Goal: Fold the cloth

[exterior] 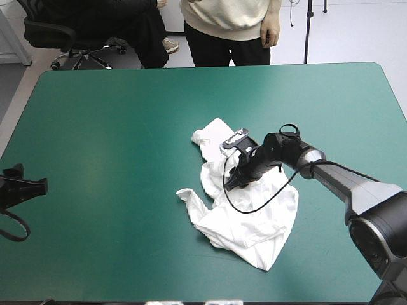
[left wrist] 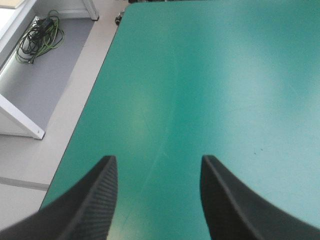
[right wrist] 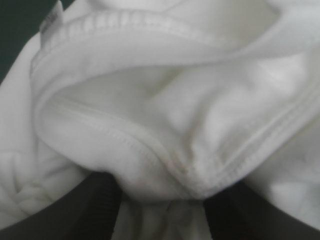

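Two grippers are seen spread: right gripper pressed into one crumpled T-shirt, left gripper held over teal-green cover.

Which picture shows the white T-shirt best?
The high view: the whole crumpled T-shirt lies on the teal-green cover, the right gripper at its middle. The right wrist view shows only close-up hems and folds; the left wrist view shows none of it.
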Controlling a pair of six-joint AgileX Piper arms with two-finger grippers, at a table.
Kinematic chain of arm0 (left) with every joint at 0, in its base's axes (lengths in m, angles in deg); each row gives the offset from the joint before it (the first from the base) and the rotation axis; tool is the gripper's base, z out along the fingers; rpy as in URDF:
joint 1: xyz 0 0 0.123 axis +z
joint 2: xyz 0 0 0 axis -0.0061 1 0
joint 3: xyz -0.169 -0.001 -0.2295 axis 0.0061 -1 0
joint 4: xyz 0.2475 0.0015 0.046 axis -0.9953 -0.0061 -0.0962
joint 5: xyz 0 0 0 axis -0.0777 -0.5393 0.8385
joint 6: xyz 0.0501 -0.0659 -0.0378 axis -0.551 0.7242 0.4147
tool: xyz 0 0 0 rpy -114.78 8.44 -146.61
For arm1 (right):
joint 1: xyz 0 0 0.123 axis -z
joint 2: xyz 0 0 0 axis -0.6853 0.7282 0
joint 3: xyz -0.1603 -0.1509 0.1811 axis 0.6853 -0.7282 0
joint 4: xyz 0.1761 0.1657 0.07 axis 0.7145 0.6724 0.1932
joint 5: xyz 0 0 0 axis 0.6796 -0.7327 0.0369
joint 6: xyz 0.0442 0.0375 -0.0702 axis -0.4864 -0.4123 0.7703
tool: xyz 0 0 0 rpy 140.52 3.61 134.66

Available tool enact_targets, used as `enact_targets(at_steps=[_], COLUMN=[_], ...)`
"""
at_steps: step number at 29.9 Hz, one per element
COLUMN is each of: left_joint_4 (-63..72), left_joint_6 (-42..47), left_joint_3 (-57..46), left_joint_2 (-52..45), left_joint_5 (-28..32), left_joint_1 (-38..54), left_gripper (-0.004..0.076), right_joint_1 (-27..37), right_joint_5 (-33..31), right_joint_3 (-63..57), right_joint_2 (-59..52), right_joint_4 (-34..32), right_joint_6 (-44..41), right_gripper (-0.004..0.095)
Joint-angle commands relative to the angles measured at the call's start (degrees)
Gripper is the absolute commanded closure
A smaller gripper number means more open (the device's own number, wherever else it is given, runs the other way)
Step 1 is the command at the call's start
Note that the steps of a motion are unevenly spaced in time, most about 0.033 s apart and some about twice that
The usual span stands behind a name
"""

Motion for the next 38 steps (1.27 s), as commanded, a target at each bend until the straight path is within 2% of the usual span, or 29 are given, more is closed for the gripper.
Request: enact_targets(at_steps=[1, 9, 17, 21, 28, 30, 34, 38], left_joint_4=[-2.4, 0.5, 1.6, 1.9, 2.3, 2.6, 3.1, 5.7], left_joint_6=[1.8, 2.1, 1.5, 1.4, 1.3, 1.2, 0.0, -2.0], left_joint_3=[1.4, 1.4, 1.4, 1.4, 1.4, 1.4, 1.4, 1.4], left_joint_2=[-2.3, -2.7, -2.7, -2.7, -2.7, -2.7, -1.5, 2.1], left_joint_5=[-0.4, 0.3, 0.3, 0.3, 0.4, 0.5, 0.1, -2.6], left_joint_1=[-0.1, -0.1, -0.1, -0.1, -0.1, -0.1, -0.1, -0.1], left_gripper=[0.0348, 0.0349, 0.0349, 0.0349, 0.0349, 0.0349, 0.0349, 0.0348], right_joint_1=[-4.4, -16.2, -23.3, -23.7, -23.7, -23.7, -22.2, -19.3], right_joint_5=[-1.7, -8.5, -12.6, -15.0, -17.1, -19.9, -26.5, -28.1], right_joint_3=[3.8, 18.5, 32.8, 37.4, 38.6, 39.6, 42.7, 43.5], right_joint_2=[-0.1, 9.2, 16.6, 18.2, 18.3, 18.1, 14.7, 8.5], right_joint_4=[3.9, 3.5, 3.5, 2.1, -2.1, -3.1, -5.4, -7.7], right_joint_6=[-0.1, -1.7, -2.5, -4.3, -6.2, -6.8, -7.4, -8.1], right_gripper=[0.0452, 0.0453, 0.0453, 0.0453, 0.0451, 0.0452, 0.0452, 0.0449])
